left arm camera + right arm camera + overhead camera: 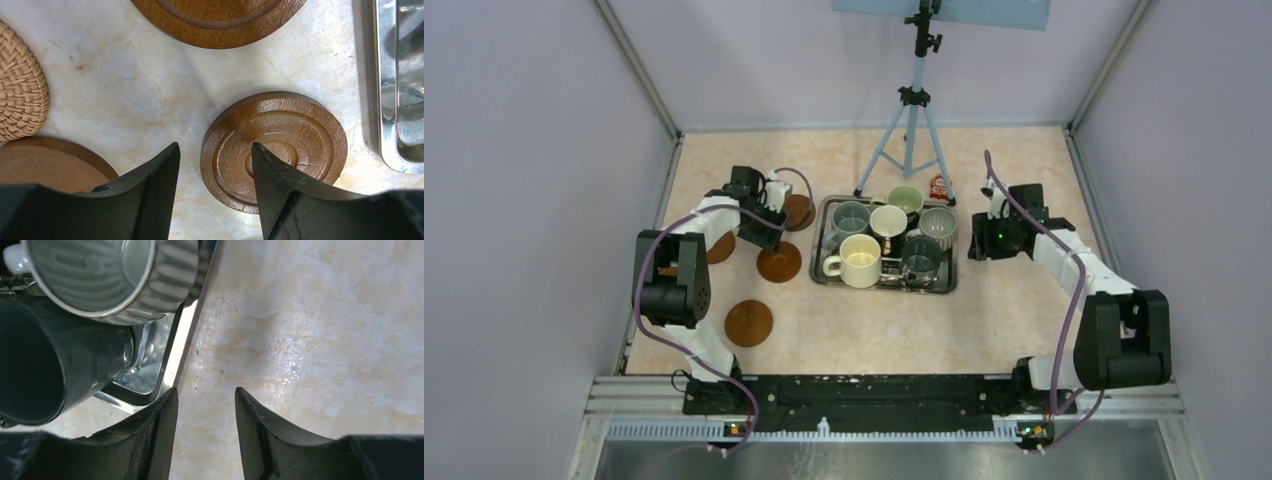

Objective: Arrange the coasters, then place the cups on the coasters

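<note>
Five reddish-brown coasters lie left of the tray: one (779,262) beside it, one (749,323) nearer me, one (799,210) further back, and two partly hidden by the left arm. My left gripper (764,232) hangs open among them. In the left wrist view its right finger (280,190) is over a ringed coaster (295,130) and its left finger is over bare table. Six cups stand in the tray, among them cream (859,260), ribbed grey (100,275) and dark teal (35,365). My right gripper (206,390) is open and empty over the table by the tray's right edge.
The steel tray (824,275) sits mid-table, its rim (175,355) just left of my right fingers. A tripod (911,130) stands behind it, with a small red object (939,186) at its foot. A woven item (20,95) lies at the left in the left wrist view.
</note>
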Tool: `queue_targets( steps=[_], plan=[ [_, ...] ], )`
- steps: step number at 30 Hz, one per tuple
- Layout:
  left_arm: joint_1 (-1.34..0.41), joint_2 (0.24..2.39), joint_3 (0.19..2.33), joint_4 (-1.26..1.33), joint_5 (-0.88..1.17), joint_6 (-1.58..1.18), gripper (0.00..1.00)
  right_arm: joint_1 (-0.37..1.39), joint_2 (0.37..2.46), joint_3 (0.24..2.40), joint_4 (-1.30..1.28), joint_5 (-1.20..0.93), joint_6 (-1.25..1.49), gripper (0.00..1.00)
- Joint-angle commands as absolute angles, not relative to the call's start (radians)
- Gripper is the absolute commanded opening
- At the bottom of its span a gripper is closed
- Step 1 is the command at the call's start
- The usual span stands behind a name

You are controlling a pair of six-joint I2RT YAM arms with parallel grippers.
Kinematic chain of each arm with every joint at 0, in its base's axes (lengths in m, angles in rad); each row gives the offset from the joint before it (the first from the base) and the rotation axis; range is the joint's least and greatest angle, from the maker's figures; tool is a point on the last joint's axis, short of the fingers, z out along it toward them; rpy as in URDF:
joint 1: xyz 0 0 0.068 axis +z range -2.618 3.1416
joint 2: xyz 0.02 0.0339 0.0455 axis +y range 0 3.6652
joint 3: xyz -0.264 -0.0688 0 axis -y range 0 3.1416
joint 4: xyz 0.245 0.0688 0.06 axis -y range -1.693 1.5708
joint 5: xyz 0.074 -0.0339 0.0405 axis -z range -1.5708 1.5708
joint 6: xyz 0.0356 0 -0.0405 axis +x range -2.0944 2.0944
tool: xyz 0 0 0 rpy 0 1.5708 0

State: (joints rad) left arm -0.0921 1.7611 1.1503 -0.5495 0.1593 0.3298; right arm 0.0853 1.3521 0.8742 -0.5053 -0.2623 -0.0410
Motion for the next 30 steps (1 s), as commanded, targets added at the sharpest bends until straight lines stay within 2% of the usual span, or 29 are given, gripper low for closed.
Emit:
queue_targets(
  steps=[1,16,21,30],
  plan=[
    [-0.087,1.764,1.174,-0.547,0.161,0.32,0.61,0.12,1.395,0.831,-0.337,-0.221,0.053,0.45],
    [-0.087,1.752,1.161,-0.561,0.135,0.314,0.62,0.228,1.591,0.779,-0.145,-0.007,0.171,0.4],
    [-0.086,1.753,1.154,-0.563,0.132,0.317,0.62,0.236,1.566,0.754,-0.11,-0.032,0.198,0.38],
    [-0.086,1.772,1.179,-0.561,0.134,0.314,0.62,0.288,1.614,0.799,-0.237,0.067,0.197,0.37]
  ],
)
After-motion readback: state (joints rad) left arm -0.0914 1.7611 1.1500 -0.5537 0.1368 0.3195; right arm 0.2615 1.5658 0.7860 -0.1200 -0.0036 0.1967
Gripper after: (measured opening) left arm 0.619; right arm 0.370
